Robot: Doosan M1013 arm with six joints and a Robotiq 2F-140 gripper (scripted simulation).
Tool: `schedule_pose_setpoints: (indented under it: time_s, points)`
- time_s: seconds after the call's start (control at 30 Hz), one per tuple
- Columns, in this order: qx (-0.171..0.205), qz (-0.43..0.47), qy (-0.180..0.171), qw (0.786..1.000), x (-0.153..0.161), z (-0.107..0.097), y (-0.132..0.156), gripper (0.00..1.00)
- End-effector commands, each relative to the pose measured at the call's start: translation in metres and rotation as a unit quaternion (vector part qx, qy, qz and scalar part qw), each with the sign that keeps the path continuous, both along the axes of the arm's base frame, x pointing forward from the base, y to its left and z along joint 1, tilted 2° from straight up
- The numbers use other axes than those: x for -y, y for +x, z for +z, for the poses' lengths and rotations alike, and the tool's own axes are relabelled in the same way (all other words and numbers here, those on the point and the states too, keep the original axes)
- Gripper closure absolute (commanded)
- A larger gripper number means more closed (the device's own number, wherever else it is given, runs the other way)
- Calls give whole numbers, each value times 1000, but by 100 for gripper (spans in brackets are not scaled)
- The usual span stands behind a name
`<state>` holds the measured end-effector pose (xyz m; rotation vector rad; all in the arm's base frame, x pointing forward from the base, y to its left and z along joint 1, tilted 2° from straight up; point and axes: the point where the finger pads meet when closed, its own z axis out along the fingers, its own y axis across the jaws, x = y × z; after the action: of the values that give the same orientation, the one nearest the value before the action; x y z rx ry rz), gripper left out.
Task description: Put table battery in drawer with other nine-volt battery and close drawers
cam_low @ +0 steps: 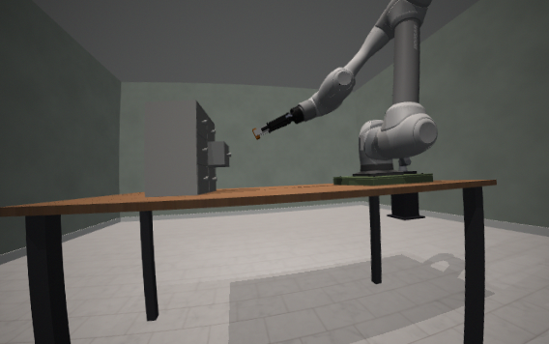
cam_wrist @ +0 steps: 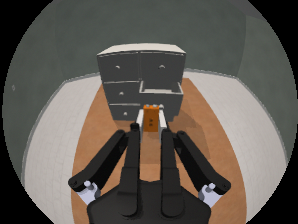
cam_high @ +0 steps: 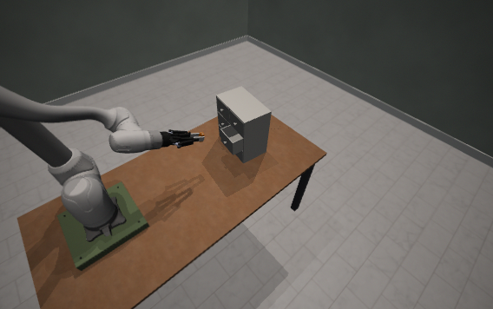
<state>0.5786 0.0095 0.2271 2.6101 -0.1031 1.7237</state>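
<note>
The gripper (cam_high: 201, 136) (cam_low: 260, 131) (cam_wrist: 151, 122) is shut on an orange nine-volt battery (cam_high: 201, 134) (cam_low: 258, 136) (cam_wrist: 151, 115). It holds the battery high above the table, in front of the chest (cam_high: 256, 134) (cam_low: 170, 145) (cam_wrist: 142, 48), and points towards it, tilted slightly down. The grey chest stands upright and has two columns of drawers in three rows. The middle drawer (cam_high: 238, 147) (cam_low: 218, 154) (cam_wrist: 172, 103) of the right column in the wrist view is pulled part way out. The other drawers look pushed in. What lies inside the open drawer is hidden.
The chest stands near the far end of the brown table (cam_high: 260, 187) (cam_low: 290, 193). The arm's green base plate (cam_high: 132, 217) (cam_low: 387, 180) is at the other end. There is an air gap between the battery and the open drawer's front.
</note>
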Motion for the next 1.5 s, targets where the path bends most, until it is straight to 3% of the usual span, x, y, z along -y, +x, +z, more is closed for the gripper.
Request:
schedule_pose_setpoints:
  time_s: [0.0,0.9,1.47]
  points:
    - [18,0,-1,1000,0,-1,0,86]
    - [31,-1,-2,1000,0,-1,3,86]
    - [31,-1,-2,1000,2,-1,33,86]
